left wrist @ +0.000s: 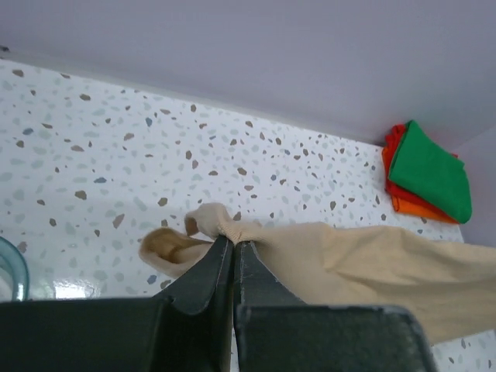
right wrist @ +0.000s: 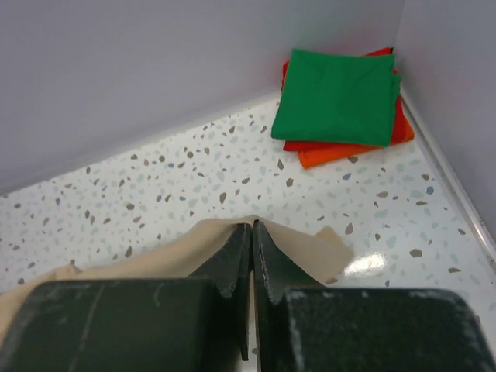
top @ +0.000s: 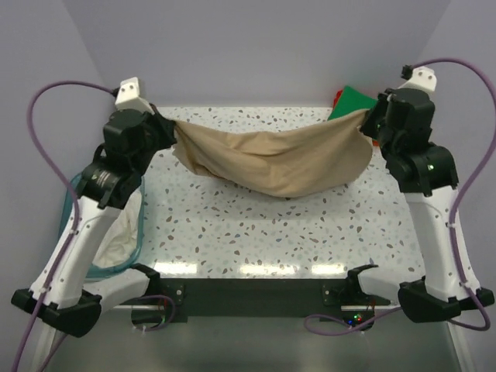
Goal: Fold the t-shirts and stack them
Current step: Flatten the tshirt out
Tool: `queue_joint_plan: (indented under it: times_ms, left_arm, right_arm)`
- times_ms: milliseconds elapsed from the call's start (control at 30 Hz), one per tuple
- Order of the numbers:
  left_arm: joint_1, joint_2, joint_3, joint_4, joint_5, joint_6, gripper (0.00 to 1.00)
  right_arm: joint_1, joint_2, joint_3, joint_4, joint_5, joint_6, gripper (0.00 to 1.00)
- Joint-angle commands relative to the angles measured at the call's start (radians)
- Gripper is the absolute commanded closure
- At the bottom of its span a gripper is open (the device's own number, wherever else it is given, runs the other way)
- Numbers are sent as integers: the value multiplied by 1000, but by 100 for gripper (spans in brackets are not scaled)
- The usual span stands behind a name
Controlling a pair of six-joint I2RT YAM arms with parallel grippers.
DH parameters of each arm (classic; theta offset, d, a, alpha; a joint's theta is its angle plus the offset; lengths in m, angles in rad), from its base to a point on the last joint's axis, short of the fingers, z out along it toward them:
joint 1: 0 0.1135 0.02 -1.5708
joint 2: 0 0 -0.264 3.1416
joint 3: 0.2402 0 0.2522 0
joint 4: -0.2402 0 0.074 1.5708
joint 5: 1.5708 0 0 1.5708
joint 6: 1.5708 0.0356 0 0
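Shirt (top: 271, 163), tan, cotton, short-sleeved: hung slack between the two arms above the bench (top: 256, 232), its middle sagging toward the speckled top. Left claw (left wrist: 233, 245) clenched on a bunched edge at one end; right claw (right wrist: 253, 229) clenched on the opposite end. Green shirt (right wrist: 337, 97) lies folded on the orange-red shirt (right wrist: 349, 155) in the far right corner, well apart. Risks: either pinch appears to hold little cloth, so a sideways tug could slip it free; uneven lowering would lay the garment creased; a wide swing right could disturb the stack.
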Motion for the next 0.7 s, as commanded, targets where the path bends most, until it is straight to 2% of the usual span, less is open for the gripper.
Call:
queue_joint_plan:
  times_ms: [0, 200, 300, 433, 533, 667]
  left_arm:
    - [1, -133, 105, -47, -99, 46, 100]
    - [1, -267, 192, -78, -135, 57, 100]
    - [1, -275, 298, -84, -138, 69, 100]
    - [1, -236, 344, -91, -130, 78, 100]
    - [1, -197, 302, -87, -132, 70, 100]
    - [1, -152, 162, 29, -129, 66, 100]
  right_arm:
    - [-3, -90, 111, -84, 91, -38, 100]
    - [-1, -225, 180, -106, 136, -59, 100]
    - [-1, -260, 223, -109, 137, -67, 100]
    - [-3, -248, 257, -88, 122, -76, 100]
    - [-3, -217, 238, -43, 113, -81, 100]
    - [-3, -136, 50, 125, 131, -112, 100]
